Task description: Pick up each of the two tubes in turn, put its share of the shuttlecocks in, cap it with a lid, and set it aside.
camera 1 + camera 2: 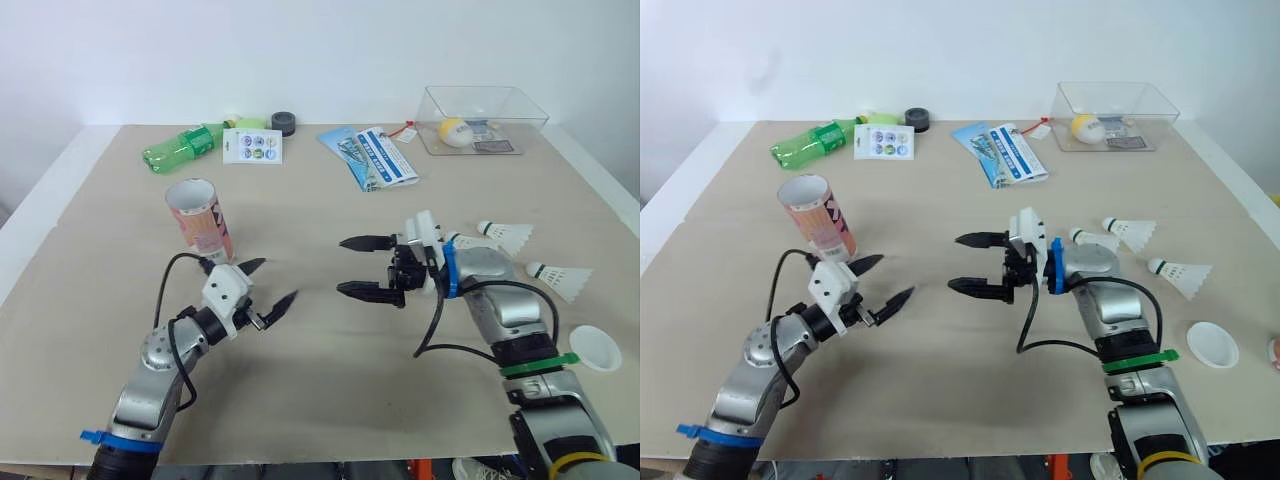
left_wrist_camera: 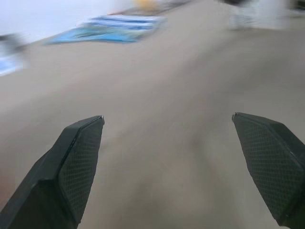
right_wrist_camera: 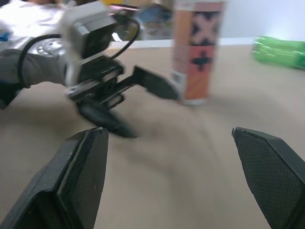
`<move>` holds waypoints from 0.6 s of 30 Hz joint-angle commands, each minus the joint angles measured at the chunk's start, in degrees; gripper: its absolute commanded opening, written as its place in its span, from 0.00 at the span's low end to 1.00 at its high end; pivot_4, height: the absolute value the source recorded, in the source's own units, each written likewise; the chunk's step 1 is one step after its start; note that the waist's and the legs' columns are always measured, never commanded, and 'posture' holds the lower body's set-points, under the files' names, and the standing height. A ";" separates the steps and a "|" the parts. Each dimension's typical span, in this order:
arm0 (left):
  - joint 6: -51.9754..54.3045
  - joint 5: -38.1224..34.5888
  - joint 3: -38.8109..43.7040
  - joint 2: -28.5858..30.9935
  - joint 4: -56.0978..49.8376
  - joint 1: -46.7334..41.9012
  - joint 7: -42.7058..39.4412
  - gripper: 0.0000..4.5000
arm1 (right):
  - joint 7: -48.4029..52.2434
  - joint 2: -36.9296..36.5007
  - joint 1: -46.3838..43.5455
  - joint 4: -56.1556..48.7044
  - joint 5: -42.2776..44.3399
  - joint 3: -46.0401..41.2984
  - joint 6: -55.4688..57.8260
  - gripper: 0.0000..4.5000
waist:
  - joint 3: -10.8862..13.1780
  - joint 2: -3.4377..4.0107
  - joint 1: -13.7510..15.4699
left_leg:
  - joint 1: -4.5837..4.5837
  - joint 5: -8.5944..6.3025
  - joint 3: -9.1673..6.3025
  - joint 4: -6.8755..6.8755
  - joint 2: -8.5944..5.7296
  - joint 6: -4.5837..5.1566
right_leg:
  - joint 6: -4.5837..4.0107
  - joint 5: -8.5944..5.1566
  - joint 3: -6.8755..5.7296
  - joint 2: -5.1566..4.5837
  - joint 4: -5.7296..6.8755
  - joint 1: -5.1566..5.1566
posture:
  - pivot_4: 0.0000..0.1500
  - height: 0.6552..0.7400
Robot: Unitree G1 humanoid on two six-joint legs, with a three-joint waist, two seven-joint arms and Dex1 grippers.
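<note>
Beige tabletop [image 1: 320, 350] with tube [image 1: 201, 222], white wall [image 1: 300, 50]

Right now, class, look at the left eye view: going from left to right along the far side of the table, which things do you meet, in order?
green bottle → sticker card → black roll → blue leaflets → clear box

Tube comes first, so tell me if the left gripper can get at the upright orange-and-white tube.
Probably yes: the left gripper is open beside the orange-and-white tube, nothing lying between them.
</note>
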 commanded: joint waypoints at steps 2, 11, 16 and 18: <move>2.52 2.13 4.54 -3.16 -7.53 6.47 10.01 1.00 | 1.42 1.93 -1.71 1.92 -1.92 -0.24 -4.13 0.99 | 0.00 0.00 0.07 | -0.02 -0.01 0.00 0.01 -0.02 -0.01 | 0.00 0.00 0.00 -0.03 0.00 0.00 | 1.00 1.00; 4.02 2.25 9.15 -6.32 -0.49 3.60 18.35 1.00 | -0.21 3.59 -3.97 6.46 -4.62 -1.14 -7.56 0.99 | 0.01 -0.01 0.01 | 0.06 0.15 0.03 0.12 -0.02 -0.05 | -0.28 0.14 -0.02 0.00 0.01 0.02 | 1.00 1.00; 3.50 -0.14 11.26 -6.66 7.04 -2.15 18.18 1.00 | -0.99 3.53 -3.69 6.49 -5.44 -1.60 -9.13 0.99 | 0.01 -0.02 -0.02 | 0.04 0.18 0.03 0.13 -0.02 -0.07 | -0.19 0.21 -0.02 0.02 0.01 0.01 | 1.00 1.00; 3.54 -1.28 12.16 -6.43 9.31 -3.87 17.69 1.00 | -1.44 3.33 -3.39 6.30 -5.70 -1.77 -9.45 0.99 | 0.01 -0.02 -0.03 | 0.03 0.18 0.03 0.10 -0.01 -0.07 | -0.01 0.28 -0.02 0.03 0.01 -0.01 | 1.00 1.00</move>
